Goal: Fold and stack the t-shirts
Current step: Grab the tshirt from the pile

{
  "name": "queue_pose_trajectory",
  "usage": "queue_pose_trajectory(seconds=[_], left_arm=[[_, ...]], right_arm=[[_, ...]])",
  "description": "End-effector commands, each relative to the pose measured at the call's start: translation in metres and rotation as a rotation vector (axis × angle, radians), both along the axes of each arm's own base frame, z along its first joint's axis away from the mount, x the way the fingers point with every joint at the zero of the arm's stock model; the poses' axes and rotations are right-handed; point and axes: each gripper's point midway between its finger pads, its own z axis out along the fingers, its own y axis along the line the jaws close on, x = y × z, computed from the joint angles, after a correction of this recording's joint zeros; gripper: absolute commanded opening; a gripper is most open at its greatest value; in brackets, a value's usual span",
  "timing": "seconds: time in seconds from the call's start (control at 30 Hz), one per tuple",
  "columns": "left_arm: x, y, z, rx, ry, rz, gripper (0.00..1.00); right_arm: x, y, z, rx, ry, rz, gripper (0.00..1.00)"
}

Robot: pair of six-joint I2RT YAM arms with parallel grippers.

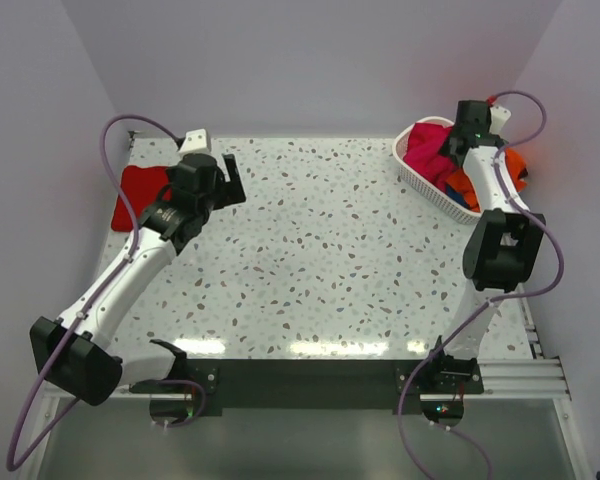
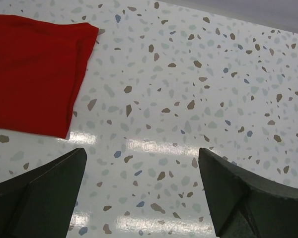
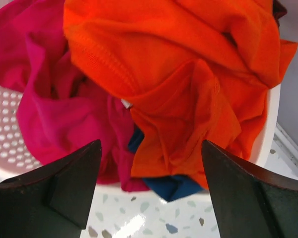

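Observation:
A folded red t-shirt [image 1: 140, 193] lies flat at the table's far left; it also shows in the left wrist view [image 2: 32, 72]. My left gripper [image 1: 230, 180] is open and empty above bare table just right of it [image 2: 143, 163]. A crumpled orange t-shirt [image 3: 188, 74], a magenta one [image 3: 49, 99] and a navy one [image 3: 174, 186] fill the white basket [image 1: 420, 178] at the far right. My right gripper [image 1: 458, 140] hovers open and empty over the basket, its jaws either side of the orange and navy cloth [image 3: 151, 163].
The white perforated basket rim [image 3: 5, 124] sits near the right wall. Grey walls close the table on the left, back and right. A white camera mount sits on the left gripper.

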Motion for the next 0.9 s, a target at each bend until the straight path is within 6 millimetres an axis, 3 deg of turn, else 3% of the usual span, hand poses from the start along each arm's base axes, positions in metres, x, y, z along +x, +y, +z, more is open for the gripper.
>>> queue_pose_trajectory(seconds=[0.0,0.03,0.07,0.1,0.23,0.4,0.77,0.87], left_arm=[[0.005,0.001,0.011,-0.070,-0.071,0.031,1.00],[0.006,0.001,0.011,-0.078,-0.067,0.039,1.00],[0.006,0.002,0.010,-0.085,-0.062,0.047,1.00],[0.006,0.001,0.008,-0.098,-0.052,0.055,1.00],[0.004,0.001,0.000,-0.105,-0.033,0.061,1.00],[0.007,0.005,-0.013,-0.094,0.014,0.070,1.00],[0.014,-0.002,-0.016,-0.111,0.034,0.046,1.00],[0.013,0.001,-0.015,-0.105,0.035,0.053,1.00]], right_arm=[[0.022,-0.032,0.033,-0.068,-0.122,-0.102,0.84],[0.024,-0.037,0.032,-0.072,-0.123,-0.116,0.83],[0.026,-0.046,0.018,-0.066,-0.099,-0.137,0.82],[0.030,-0.051,0.022,-0.051,-0.121,-0.159,0.82],[0.030,-0.064,0.004,-0.020,-0.087,-0.215,0.79],[0.026,-0.062,-0.015,0.006,-0.045,-0.232,0.76],[-0.002,-0.049,-0.063,0.085,0.055,-0.266,0.61],[-0.001,-0.048,-0.066,0.093,0.062,-0.250,0.45]])
